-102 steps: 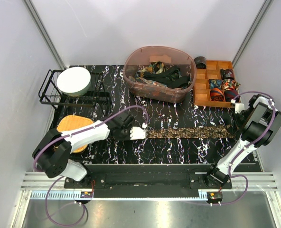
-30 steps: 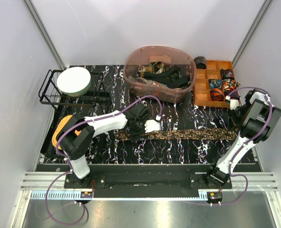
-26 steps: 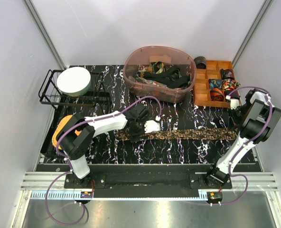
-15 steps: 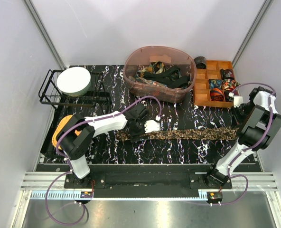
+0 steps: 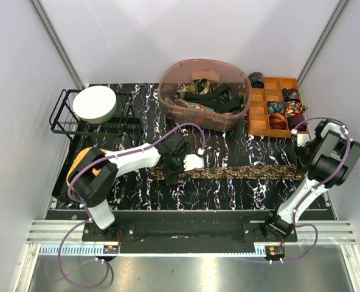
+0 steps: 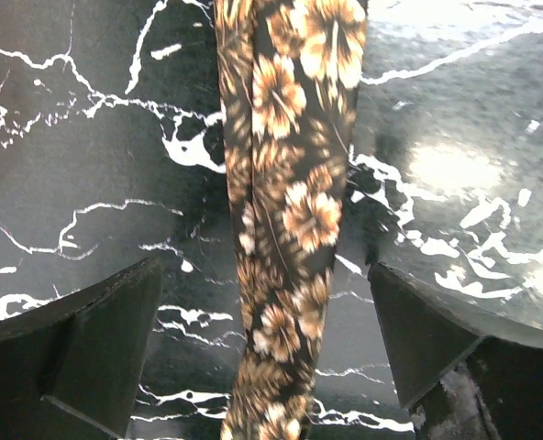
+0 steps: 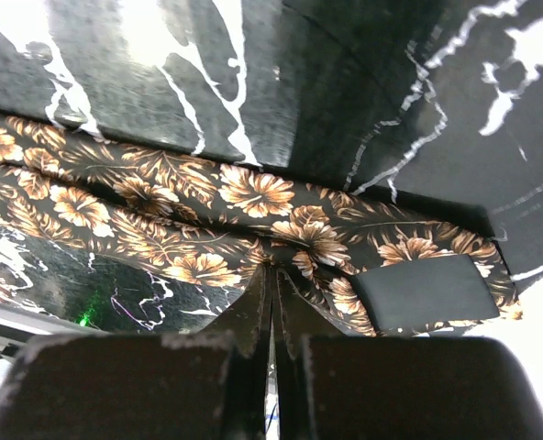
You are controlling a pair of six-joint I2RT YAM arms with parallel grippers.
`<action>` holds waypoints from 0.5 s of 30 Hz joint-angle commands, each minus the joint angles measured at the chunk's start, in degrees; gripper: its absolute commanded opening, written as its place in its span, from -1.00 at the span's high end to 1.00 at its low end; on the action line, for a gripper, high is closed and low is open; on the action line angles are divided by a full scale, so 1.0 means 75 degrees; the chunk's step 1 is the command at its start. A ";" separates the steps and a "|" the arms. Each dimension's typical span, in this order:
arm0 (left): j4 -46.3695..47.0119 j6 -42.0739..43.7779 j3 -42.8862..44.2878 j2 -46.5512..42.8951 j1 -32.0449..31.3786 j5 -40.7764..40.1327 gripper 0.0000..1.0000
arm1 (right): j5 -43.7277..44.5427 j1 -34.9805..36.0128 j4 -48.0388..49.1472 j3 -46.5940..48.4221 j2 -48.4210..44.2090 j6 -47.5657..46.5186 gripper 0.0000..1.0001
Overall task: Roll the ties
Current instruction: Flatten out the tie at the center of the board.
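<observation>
– On the black marbled desk [image 5: 228, 146], where is the tie?
– The brown flowered tie [image 5: 241, 173] lies flat in one long strip from left to right, across the near half and in front of both arms.

– What is the left tool doing?
– The left tool [image 5: 175, 169] hangs over the strip near its left end. In its own camera the left tool [image 6: 262, 270] is spread wide. One finger sits on each side of the tie [image 6: 290, 211], both clear of the cloth, which runs straight between them.

– And the right one?
– The right tool [image 5: 300, 159] is at the strip's right end. Up close its fingers are pressed together, and the right tool [image 7: 271, 275] pinches a raised fold of the tie [image 7: 116, 211]. A black label [image 7: 427, 291] on the cloth sits just beside the pinch.

– Anything else on the desk?
– At the back there's a pinkish see-through tub [image 5: 163, 91] with more ties [image 5: 207, 97] heaped inside. Right of it is a wooden tray [image 5: 259, 118] with rolled ties [image 5: 283, 112] in some of its compartments. At back left a white bowl [image 5: 95, 103] sits on a wire rack [image 5: 61, 118].
</observation>
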 commanded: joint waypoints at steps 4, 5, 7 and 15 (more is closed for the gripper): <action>0.0392 -0.0275 -0.0190 -0.1126 0.0511 0.0747 -0.97 | 0.1065 -0.0774 0.1049 0.0087 0.0362 -0.0213 1.00; 0.0416 -0.0334 -0.0155 -0.1196 0.0639 0.0724 -0.98 | 0.1065 -0.0903 0.1072 0.0123 0.0455 -0.0271 1.00; 0.0439 -0.0556 -0.0038 -0.1384 0.0792 0.0770 -0.98 | 0.1334 -0.1009 0.1213 0.0170 0.0538 -0.0354 1.00; 0.1080 -0.0403 -0.0353 -0.2882 0.1062 0.0689 -0.98 | 0.1440 -0.1466 0.1389 0.0498 0.0797 -0.0705 0.89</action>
